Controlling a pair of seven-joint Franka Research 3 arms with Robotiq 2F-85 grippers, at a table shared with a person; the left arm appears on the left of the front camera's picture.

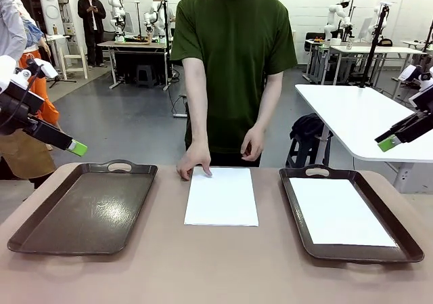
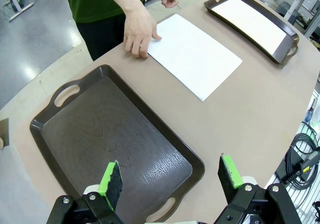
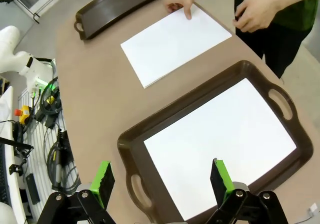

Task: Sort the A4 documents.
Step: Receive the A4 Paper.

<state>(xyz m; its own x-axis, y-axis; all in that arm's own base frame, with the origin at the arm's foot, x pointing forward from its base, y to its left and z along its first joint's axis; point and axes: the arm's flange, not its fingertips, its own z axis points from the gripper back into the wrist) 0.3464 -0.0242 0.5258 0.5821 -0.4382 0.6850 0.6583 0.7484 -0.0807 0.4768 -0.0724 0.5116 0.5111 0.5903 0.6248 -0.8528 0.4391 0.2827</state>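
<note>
A white A4 sheet [image 1: 222,196] lies on the table between two dark trays; it is also in the left wrist view [image 2: 194,54] and the right wrist view [image 3: 174,43]. The person's hand [image 1: 194,160] rests fingertips on its far left corner. Another white sheet [image 1: 338,211] lies flat in the right tray [image 1: 302,219], seen too from the right wrist [image 3: 225,144]. The left tray [image 1: 30,229] holds nothing. My left gripper [image 2: 170,181] hangs open above the left tray's near end. My right gripper [image 3: 161,178] hangs open above the right tray. In the front view both are raised at the picture's sides: left gripper [image 1: 77,147], right gripper [image 1: 387,142].
The person in a green shirt [image 1: 233,60] stands at the table's far edge, their other hand [image 1: 252,143] hanging near the body. Cables and tools [image 3: 42,129] lie on a rack past the table's edge. A white table [image 1: 358,114] stands behind right.
</note>
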